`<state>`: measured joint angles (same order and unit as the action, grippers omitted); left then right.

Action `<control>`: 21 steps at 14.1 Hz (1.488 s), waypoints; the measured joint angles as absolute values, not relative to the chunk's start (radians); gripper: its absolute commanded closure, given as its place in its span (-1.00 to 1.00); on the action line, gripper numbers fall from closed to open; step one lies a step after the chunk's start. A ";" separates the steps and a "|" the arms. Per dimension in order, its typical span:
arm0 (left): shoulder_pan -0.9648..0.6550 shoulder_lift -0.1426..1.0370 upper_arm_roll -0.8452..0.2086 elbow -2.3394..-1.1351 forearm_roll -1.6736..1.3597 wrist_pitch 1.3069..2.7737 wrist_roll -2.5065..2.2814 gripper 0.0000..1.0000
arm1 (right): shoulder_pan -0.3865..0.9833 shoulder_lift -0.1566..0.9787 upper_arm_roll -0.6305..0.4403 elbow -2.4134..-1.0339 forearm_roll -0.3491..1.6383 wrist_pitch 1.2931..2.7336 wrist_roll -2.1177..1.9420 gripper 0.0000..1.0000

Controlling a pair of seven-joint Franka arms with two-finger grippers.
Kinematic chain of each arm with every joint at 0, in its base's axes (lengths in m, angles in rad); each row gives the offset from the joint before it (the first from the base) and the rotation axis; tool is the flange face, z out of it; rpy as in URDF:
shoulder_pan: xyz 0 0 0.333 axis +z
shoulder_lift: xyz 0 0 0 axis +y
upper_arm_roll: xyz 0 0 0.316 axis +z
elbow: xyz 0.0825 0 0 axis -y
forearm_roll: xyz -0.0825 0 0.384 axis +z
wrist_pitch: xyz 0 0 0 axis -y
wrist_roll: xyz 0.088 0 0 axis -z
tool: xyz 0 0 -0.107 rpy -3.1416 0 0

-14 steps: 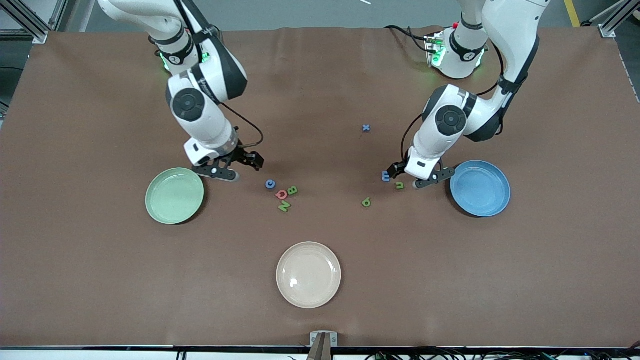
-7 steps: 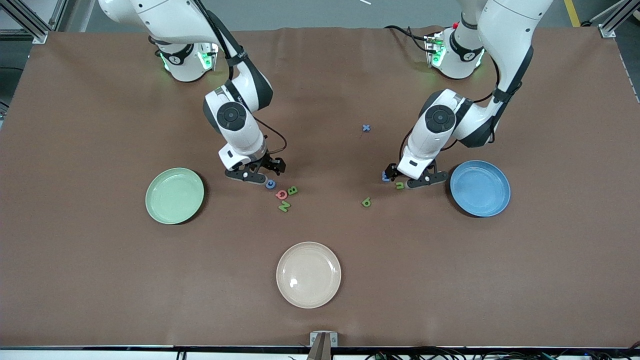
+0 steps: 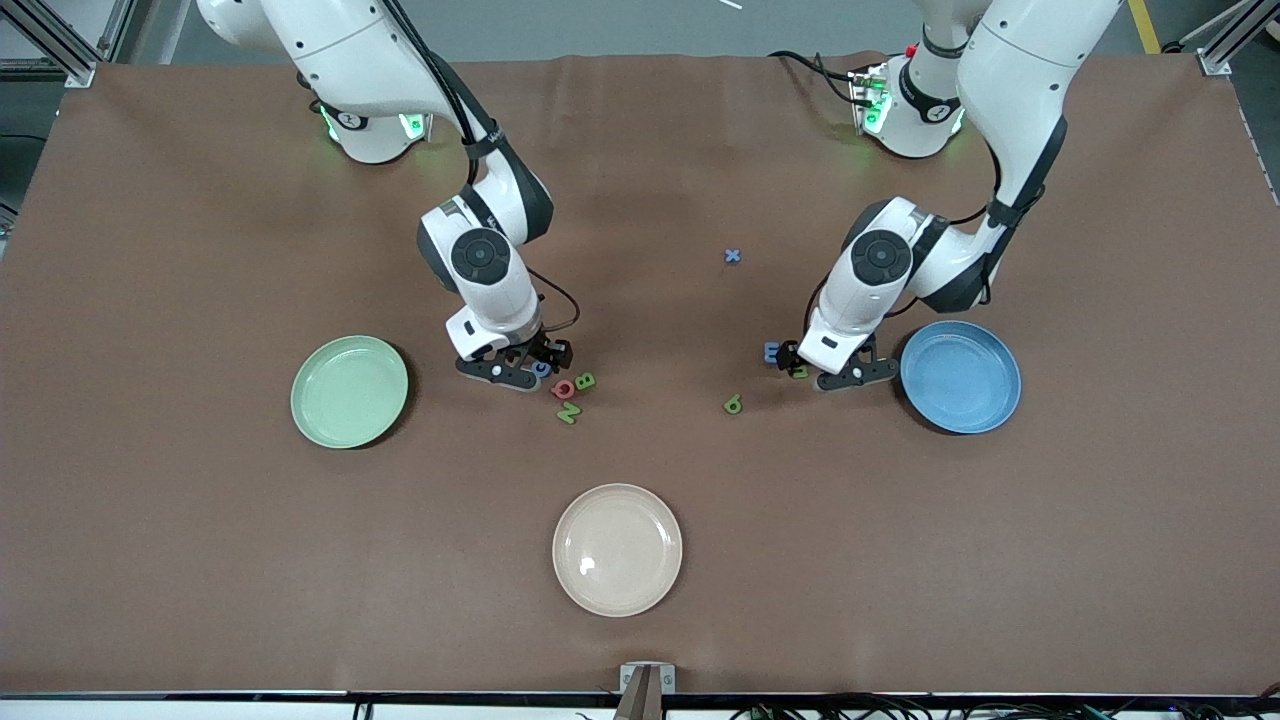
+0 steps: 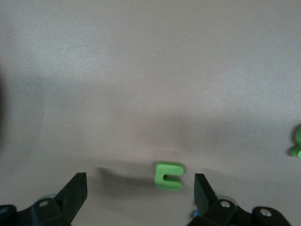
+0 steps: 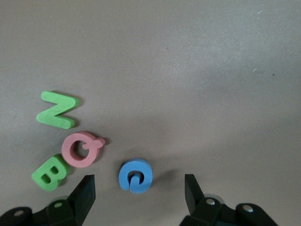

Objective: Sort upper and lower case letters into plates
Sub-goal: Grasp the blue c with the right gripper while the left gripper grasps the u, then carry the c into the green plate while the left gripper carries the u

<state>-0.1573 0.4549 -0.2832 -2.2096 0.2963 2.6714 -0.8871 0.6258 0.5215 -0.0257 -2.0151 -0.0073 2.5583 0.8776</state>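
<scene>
My right gripper is low over the table, open, its fingers either side of a blue G without touching it. Close by lie a pink Q, a green B and a green N. My left gripper is also low and open, straddling a small green u. The mint green plate sits toward the right arm's end. Beside the left gripper, at the left arm's end, sits the blue plate. Both are empty.
A blue E lies just beside the left gripper. A green letter sits nearer the front camera, and a blue x farther from it. An empty cream-beige plate sits near the table's front edge.
The right arm swung from beside the mint green plate to the letter cluster and lowered around the blue G. The left gripper shifted and lowered around the green u.
</scene>
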 measured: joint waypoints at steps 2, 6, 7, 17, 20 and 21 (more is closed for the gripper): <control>-0.162 0.474 -0.284 -2.192 0.297 2.671 -0.887 -0.99 | 0.626 0.542 -0.027 -2.003 -0.007 2.559 0.880 -0.60; -0.167 0.501 -0.284 -2.168 0.297 2.671 -0.887 -0.92 | 0.626 0.558 -0.026 -1.989 -0.007 2.560 0.897 -0.46; -0.167 0.506 -0.284 -2.166 0.297 2.671 -0.887 -0.82 | 0.626 0.558 -0.025 -1.988 -0.007 2.559 0.900 -0.37; -0.165 0.509 -0.283 -2.164 0.334 2.671 -0.894 -0.73 | 0.627 0.560 -0.024 -1.986 -0.007 2.555 0.912 0.99; -0.166 0.509 -0.285 -2.163 0.335 2.671 -0.923 -0.69 | 0.614 0.540 -0.033 -1.971 -0.008 2.479 0.904 0.99; -0.167 0.509 -0.285 -2.163 0.335 2.671 -0.927 -0.62 | 0.597 0.516 -0.037 -1.963 -0.008 2.436 0.876 0.99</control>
